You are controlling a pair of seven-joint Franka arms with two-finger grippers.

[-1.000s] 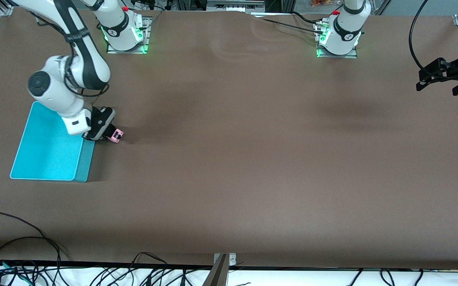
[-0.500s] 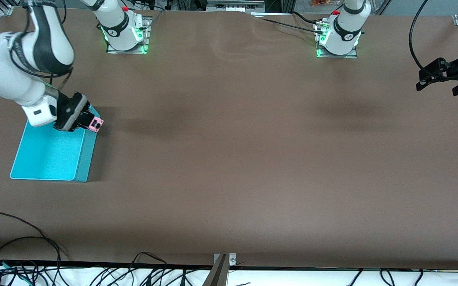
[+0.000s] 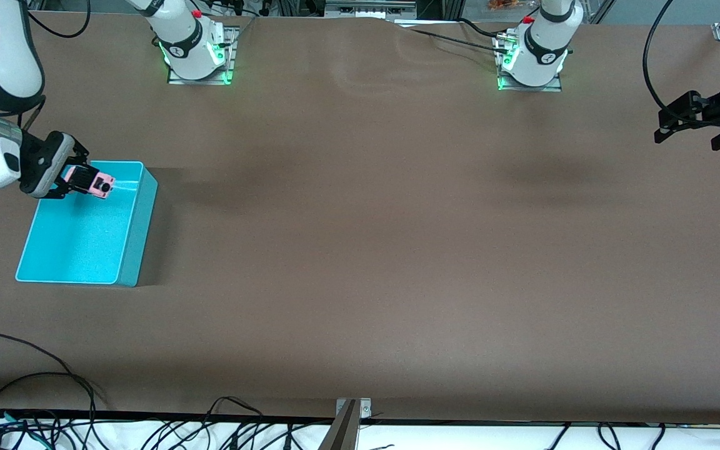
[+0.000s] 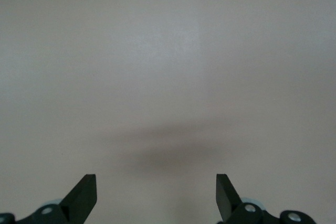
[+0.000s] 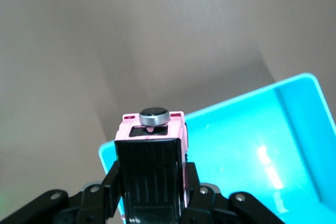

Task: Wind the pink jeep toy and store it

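Note:
The pink jeep toy (image 3: pixel 94 181) is a tiny pink car with a black roof, and my right gripper (image 3: pixel 80 177) is shut on it. Together they hang over the end of the turquoise bin (image 3: pixel 139 232) that lies farther from the front camera. In the right wrist view the jeep toy (image 5: pixel 153 142) sits between the black fingers (image 5: pixel 107 184), its round dark wheel pointing forward, with the bin (image 5: pixel 252 150) beneath it. My left gripper (image 3: pixel 660 127) waits open in the air at the left arm's end of the table; the left wrist view shows its fingers (image 4: pixel 84 195) wide apart over bare brown tabletop.
The bin has nothing in it. Both arm bases (image 3: pixel 196 55) stand along the table's edge farthest from the front camera. Cables (image 3: pixel 35 381) lie along the edge nearest that camera.
My right arm has carried the jeep toy from beside the bin's wall toward the right arm's end of the table, so it now hangs over the bin. The left arm has not moved.

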